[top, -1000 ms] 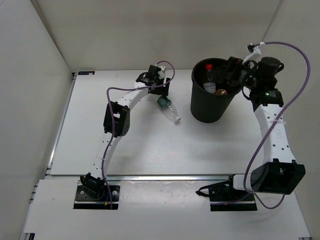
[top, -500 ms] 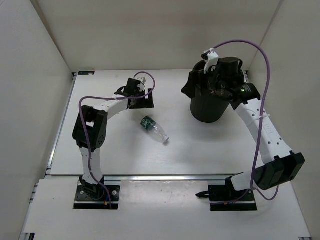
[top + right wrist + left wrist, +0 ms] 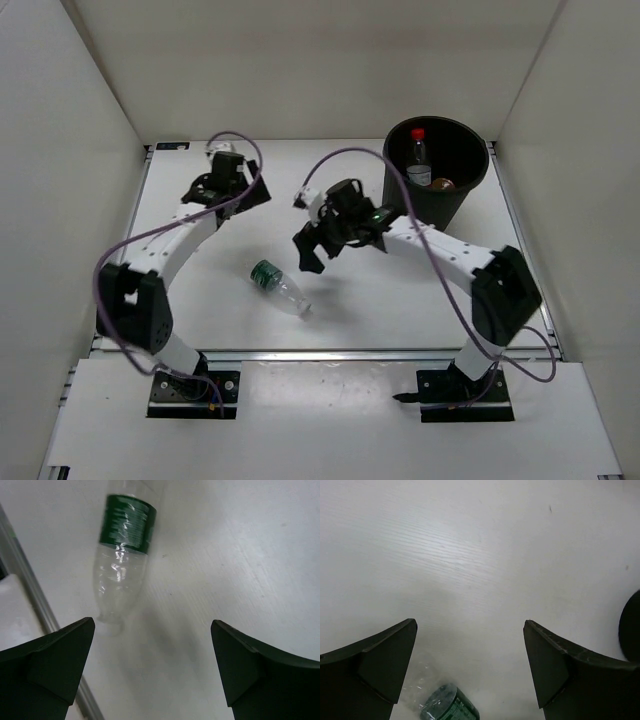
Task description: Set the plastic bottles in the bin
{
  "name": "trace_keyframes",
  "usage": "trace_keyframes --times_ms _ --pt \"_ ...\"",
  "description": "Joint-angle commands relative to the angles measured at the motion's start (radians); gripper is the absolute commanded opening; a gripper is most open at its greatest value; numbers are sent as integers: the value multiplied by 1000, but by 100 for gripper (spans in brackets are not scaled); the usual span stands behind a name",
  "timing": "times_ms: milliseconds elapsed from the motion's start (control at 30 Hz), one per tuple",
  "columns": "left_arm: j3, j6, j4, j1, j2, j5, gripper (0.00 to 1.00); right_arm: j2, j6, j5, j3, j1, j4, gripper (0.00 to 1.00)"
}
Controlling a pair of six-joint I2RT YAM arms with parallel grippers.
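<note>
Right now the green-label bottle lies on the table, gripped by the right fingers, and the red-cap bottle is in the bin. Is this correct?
Not gripped: in the right wrist view the green-label bottle lies free, ahead of the open right fingers. The rest is correct.

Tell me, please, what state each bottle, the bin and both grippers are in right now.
bin: upright, open at the top
red-cap bottle: inside the bin, cap up
orange bottle: inside the bin
green-label bottle: lying on its side on the table, not held
left gripper: open, empty
right gripper: open, empty
</note>
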Motion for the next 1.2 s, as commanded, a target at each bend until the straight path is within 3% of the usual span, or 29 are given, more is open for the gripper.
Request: trace_keyframes --times_ms 0,133,233,433,600,733,967,1167 --pt "-25 -82 -142 66 -191 -179 99 93 -56 75 1 93 151 99" --pt "-114 -74 -228 165 -408 -230 99 226 -4 128 41 182 247 100" --pt "-204 -74 -288 205 -556 -265 99 225 79 113 23 232 392 99" --pt "-257 -88 -469 196 -797 -299 98 236 192 278 43 395 495 100" --pt "-122 -114 -673 177 -871 -420 99 399 317 215 222 455 463 99" --pt "-25 -113 -747 169 -880 -538 99 527 343 287 369 518 435 100" --pt "7 -59 -772 161 -859 -581 99 676 433 391 624 519 287 99" --pt "18 -28 -737 153 -862 -512 99 744 355 457 776 562 216 100"
